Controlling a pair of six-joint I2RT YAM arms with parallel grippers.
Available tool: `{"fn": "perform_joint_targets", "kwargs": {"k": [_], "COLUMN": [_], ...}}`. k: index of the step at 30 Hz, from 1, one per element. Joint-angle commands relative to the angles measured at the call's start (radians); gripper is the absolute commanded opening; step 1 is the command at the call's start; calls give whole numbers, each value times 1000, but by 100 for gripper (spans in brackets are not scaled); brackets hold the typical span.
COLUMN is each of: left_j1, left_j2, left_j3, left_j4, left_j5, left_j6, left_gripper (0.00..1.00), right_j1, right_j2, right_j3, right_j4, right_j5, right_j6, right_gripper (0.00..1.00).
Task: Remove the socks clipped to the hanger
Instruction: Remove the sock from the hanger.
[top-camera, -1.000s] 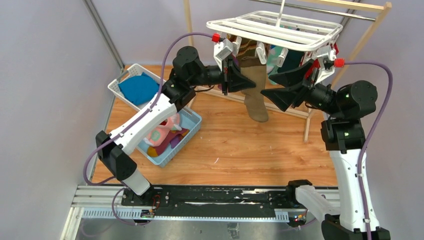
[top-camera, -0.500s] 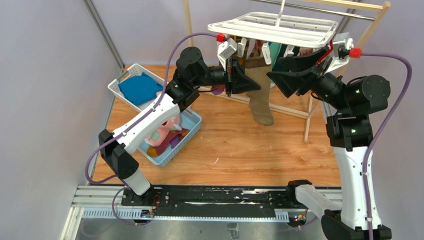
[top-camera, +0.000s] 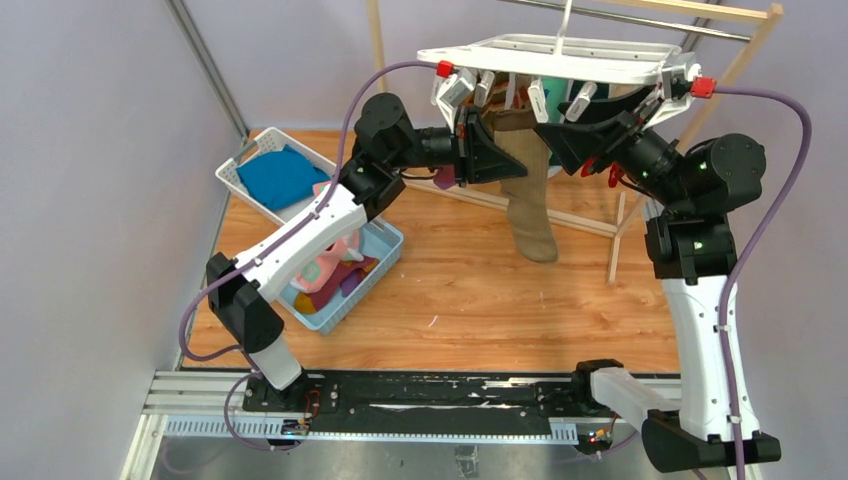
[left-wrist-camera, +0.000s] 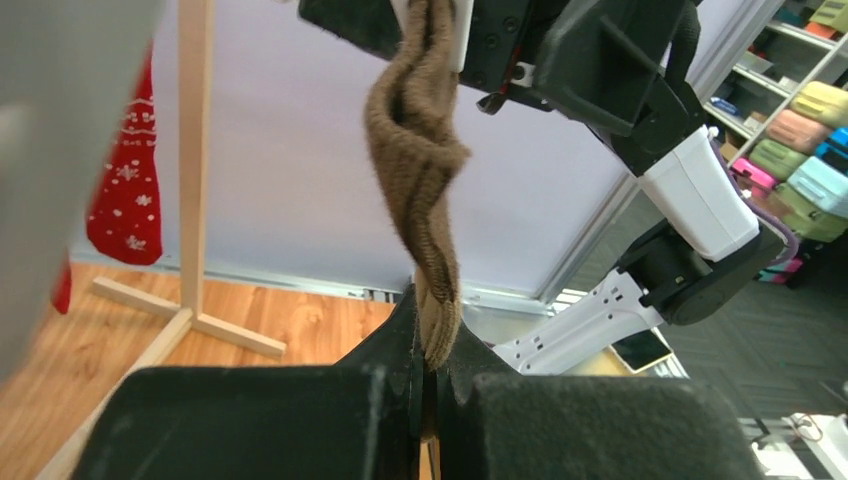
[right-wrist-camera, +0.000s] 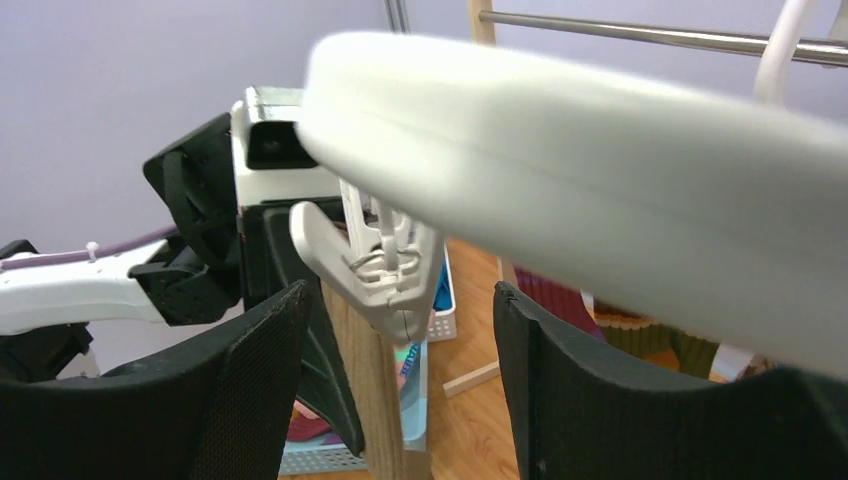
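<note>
Your left gripper: arm reached up, pinched shut on tan sock hanging under hanger | your right gripper: arm raised, fingers wide either side of clip

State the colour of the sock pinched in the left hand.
Brown sock; clearest in left wrist view.

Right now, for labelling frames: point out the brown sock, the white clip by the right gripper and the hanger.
brown sock (left-wrist-camera: 420, 150), left wrist view, twisted middle.
white clip (right-wrist-camera: 385, 285), right wrist view, lower body.
hanger (right-wrist-camera: 620, 160), right wrist view, near rim bar.
</note>
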Motion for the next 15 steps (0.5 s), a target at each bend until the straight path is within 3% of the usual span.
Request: {"fn": "perform_joint_targets", "kwargs": {"k": [1, 15], "left_j1": [-8, -21], "left_j2": [17, 32], "left_j3": [31, 24], "left_j4": [44, 44], "left_j5": [27, 27], "left_j6": [-46, -45], "left_gripper": [0, 0], "right_j1": [10, 13], "right_j2": [-18, 39], "right_j3": [-28, -57], "right_j4": [118, 355], "right_j5": [-14, -28], "right_j6": [72, 224], "right_gripper": [67, 63]}}
